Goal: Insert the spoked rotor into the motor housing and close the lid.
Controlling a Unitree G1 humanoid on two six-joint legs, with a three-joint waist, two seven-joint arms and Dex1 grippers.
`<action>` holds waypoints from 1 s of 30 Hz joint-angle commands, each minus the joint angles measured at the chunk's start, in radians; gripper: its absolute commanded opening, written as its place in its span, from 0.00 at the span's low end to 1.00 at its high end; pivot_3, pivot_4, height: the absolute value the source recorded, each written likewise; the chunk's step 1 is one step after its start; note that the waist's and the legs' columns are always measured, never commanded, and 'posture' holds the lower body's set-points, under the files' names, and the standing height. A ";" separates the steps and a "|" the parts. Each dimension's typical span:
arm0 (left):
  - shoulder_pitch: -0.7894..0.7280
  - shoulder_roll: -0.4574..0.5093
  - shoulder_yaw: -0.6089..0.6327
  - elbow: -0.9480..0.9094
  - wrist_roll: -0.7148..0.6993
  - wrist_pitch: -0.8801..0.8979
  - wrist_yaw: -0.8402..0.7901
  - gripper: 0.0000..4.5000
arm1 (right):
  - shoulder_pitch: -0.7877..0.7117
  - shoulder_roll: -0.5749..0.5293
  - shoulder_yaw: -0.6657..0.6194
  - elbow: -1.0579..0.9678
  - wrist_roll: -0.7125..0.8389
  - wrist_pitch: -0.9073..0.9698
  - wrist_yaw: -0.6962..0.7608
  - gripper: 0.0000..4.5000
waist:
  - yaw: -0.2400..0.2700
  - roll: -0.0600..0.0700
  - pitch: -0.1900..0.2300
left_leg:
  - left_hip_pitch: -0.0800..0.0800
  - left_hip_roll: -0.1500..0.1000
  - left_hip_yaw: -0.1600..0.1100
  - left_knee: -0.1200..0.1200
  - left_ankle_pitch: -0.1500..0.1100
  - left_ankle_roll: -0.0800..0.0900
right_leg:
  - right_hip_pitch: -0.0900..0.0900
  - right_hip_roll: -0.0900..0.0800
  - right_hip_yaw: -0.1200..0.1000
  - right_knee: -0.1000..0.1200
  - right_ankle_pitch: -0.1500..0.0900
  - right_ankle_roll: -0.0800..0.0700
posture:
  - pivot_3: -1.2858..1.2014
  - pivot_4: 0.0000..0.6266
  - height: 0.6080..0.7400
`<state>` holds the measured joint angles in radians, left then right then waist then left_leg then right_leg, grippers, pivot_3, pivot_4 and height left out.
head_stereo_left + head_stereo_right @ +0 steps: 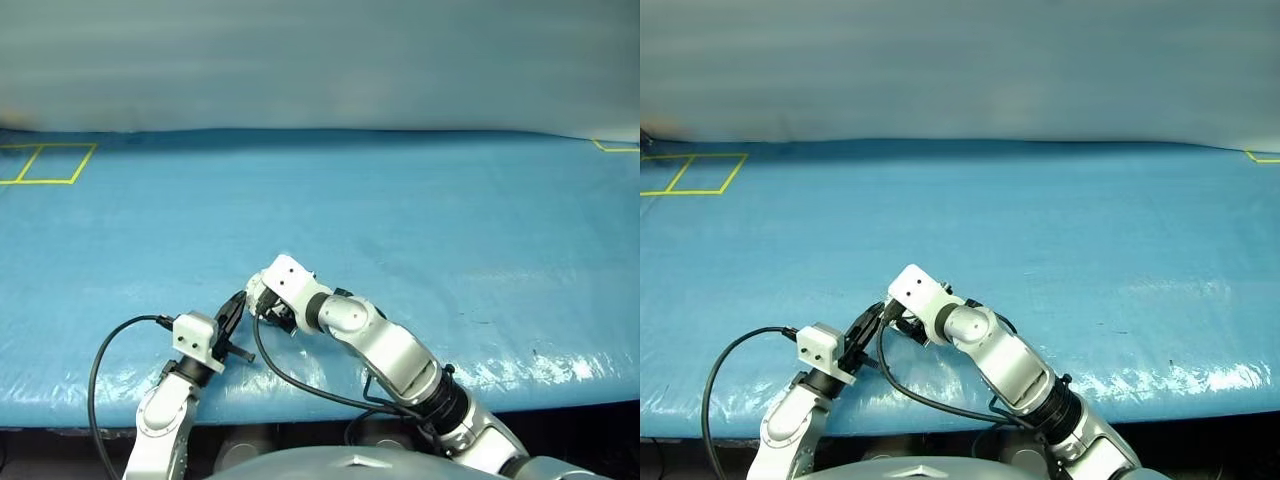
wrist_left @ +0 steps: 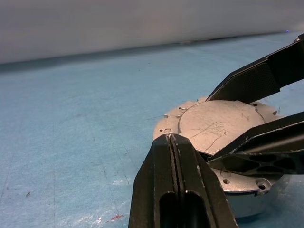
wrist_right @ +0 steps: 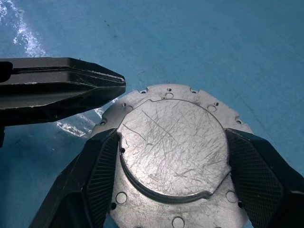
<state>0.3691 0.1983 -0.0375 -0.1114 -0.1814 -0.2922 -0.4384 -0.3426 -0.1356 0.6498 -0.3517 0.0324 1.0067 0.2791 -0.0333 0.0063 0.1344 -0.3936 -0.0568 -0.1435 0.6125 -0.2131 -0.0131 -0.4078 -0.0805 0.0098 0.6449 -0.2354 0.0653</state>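
Note:
The motor housing (image 2: 251, 208) sits on the blue table near its front edge, with the lid (image 3: 171, 147) lying flat on top of it, scratched silver face and rim dots up. My right gripper (image 3: 172, 135) reaches down over it, its two fingers (image 3: 102, 166) pressed against opposite sides of the lid's raised disc. My left gripper (image 2: 172, 138) is shut and empty, its tips at the lid's rim, beside the right fingers (image 2: 259, 76). In the eye views both grippers meet over the housing (image 1: 250, 305). The spoked rotor is hidden.
The blue table cover (image 1: 420, 230) stretches wide beyond the grippers. Yellow tape squares (image 1: 45, 163) mark the far left and a yellow corner (image 1: 615, 147) the far right. The table's front edge (image 1: 520, 395) runs just behind the arms. Black cables (image 1: 110, 350) hang from the wrists.

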 commanded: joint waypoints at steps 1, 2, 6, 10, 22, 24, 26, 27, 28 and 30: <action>-0.003 0.004 0.009 -0.014 -0.022 -0.006 -0.009 0.00 | 0.023 -0.104 -0.021 0.152 -0.016 0.089 0.031 0.71 | 0.006 0.001 0.000 | 0.000 -0.001 0.000 0.000 0.000 0.000 | 0.000 0.000 0.000 0.000 0.000 0.000 | 0.52 0.24 1.00; -0.003 0.005 0.010 -0.014 -0.022 -0.006 -0.010 0.00 | 0.019 -0.118 -0.024 0.150 -0.011 0.090 0.043 0.71 | 0.011 0.001 0.001 | 0.000 -0.001 0.000 0.000 0.000 0.000 | 0.000 -0.001 0.000 0.000 0.000 0.000 | 0.52 0.24 1.00; -0.003 0.007 0.011 -0.016 -0.025 -0.005 -0.011 0.00 | 0.007 -0.170 -0.026 0.135 0.003 0.089 0.086 0.71 | 0.024 0.000 0.001 | -0.001 -0.002 0.000 0.000 0.000 0.000 | 0.001 -0.004 0.000 -0.002 0.000 0.000 | 0.52 0.24 1.00; -0.001 0.009 0.012 -0.019 -0.031 -0.005 -0.016 0.00 | 0.011 -0.213 -0.015 0.115 0.010 0.090 0.119 0.71 | 0.028 0.001 0.001 | -0.002 -0.005 0.000 0.000 -0.001 0.002 | 0.002 -0.009 -0.003 -0.002 0.000 0.001 | 0.52 0.24 1.00; -0.021 0.058 0.066 -0.127 -0.158 0.164 -0.033 0.00 | 0.009 -0.225 -0.037 0.121 0.023 0.045 0.151 0.71 | 0.039 -0.002 0.001 | -0.001 -0.015 -0.001 0.001 -0.003 0.008 | 0.005 -0.016 -0.004 -0.003 -0.003 0.009 | 0.52 0.24 1.00; -0.041 0.083 0.087 -0.163 -0.185 0.256 -0.011 0.00 | 0.007 -0.220 -0.035 0.123 0.021 0.043 0.151 0.71 | 0.039 -0.002 0.002 | -0.001 -0.015 -0.003 0.001 -0.003 0.008 | 0.006 -0.017 -0.005 -0.003 -0.004 0.009 | 0.52 0.24 1.00; -0.084 0.133 0.114 -0.207 -0.300 0.452 -0.005 0.00 | 0.008 -0.217 -0.031 0.124 0.021 0.038 0.151 0.71 | 0.039 -0.001 0.002 | -0.001 -0.015 -0.004 0.001 -0.003 0.008 | 0.006 -0.017 -0.006 -0.003 -0.004 0.009 | 0.52 0.24 1.00; -0.104 0.160 0.125 -0.227 -0.355 0.544 -0.008 0.00 | 0.008 -0.216 -0.029 0.125 0.020 0.036 0.150 0.71 | 0.039 -0.001 0.002 | -0.001 -0.015 -0.005 0.001 -0.003 0.008 | 0.006 -0.016 -0.007 -0.003 -0.004 0.009 | 0.52 0.24 1.00; -0.122 0.183 0.135 -0.244 -0.414 0.622 -0.013 0.00 | 0.008 -0.215 -0.027 0.125 0.019 0.035 0.150 0.71 | 0.038 -0.001 0.002 | -0.001 -0.015 -0.005 0.001 -0.003 0.008 | 0.006 -0.015 -0.007 -0.002 -0.004 0.009 | 0.52 0.24 1.00; -0.167 0.218 0.159 -0.265 -0.549 0.753 -0.035 0.00 | 0.006 -0.213 -0.026 0.126 0.019 0.033 0.151 0.71 | 0.036 -0.001 0.002 | -0.001 -0.015 -0.006 0.001 -0.003 0.008 | 0.007 -0.015 -0.008 -0.002 -0.004 0.008 | 0.52 0.24 1.00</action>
<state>0.2232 0.4043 0.0993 -0.3202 -0.6305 0.3693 -0.4579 -0.3868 -0.3045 0.5996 -0.3687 0.0915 0.9676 0.4507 0.0027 0.0052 0.1361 -0.3944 -0.0726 -0.1493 0.6133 -0.2163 -0.0051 -0.4009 -0.0955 0.0015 0.6423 -0.2392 0.0737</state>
